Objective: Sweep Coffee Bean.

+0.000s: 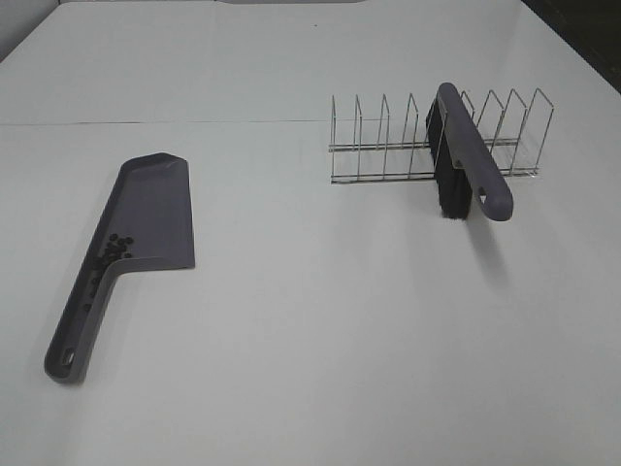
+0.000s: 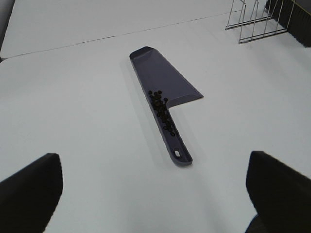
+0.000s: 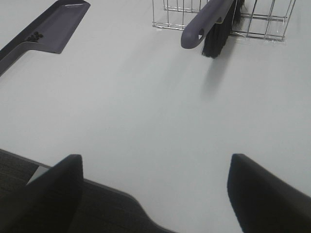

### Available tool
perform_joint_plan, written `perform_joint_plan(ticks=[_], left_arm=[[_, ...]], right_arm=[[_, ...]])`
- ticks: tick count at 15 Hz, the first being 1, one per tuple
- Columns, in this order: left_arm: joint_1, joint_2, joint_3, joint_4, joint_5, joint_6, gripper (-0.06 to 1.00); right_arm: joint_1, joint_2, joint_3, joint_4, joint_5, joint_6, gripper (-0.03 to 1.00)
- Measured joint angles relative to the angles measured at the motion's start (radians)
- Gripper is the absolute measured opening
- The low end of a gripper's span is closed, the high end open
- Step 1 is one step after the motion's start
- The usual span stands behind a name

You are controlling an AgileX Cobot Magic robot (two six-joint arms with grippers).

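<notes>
both grippers: you have the left gripper [image 2: 153,194] and the right gripper [image 3: 155,189] spread wide with nothing between the fingers; each shows only as two dark finger shapes in its own wrist view, and neither arm appears in the high view.
coffee bean: the coffee bean [image 1: 114,252] pile sits inside the dustpan [image 1: 146,209], bunched where the pan narrows into its handle, with a few strung along the handle channel; you can see the same cluster from the left wrist [image 2: 162,109]. no loose beans show on the table [image 1: 340,320] that i can make out.
dustpan: it lies flat on the left side of the table, handle pointing toward you, well apart from the rack.
brush: the brush [image 1: 466,160] rests in the wire rack [image 1: 432,141] on the right, bristles hanging down, handle end sticking out toward you.
step in hand: judging by the layout, the sweeping looks finished and the tools look put down; you seem to be at the closing end of the task.
next move: if anything remains, check the table for stray beans; otherwise keep both arms clear so the dustpan is not bumped and spilled.
</notes>
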Motion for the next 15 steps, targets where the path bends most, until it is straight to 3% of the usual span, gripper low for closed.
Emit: perform_joint_plan(ticks=[9, 13, 15], left_arm=[[0.008, 0.0, 0.0, -0.005, 0.0, 0.006, 0.95], [0.098, 0.0, 0.0, -0.005, 0.0, 0.007, 0.95], [0.163, 0.0, 0.0, -0.005, 0.0, 0.007, 0.95]], right_arm=[[0.0, 0.0, 0.0, 0.0, 0.0, -0.011, 0.77], [-0.001, 0.0, 0.0, 0.0, 0.0, -0.016, 0.77], [-0.081, 0.0, 0.0, 0.0, 0.0, -0.017, 0.77]])
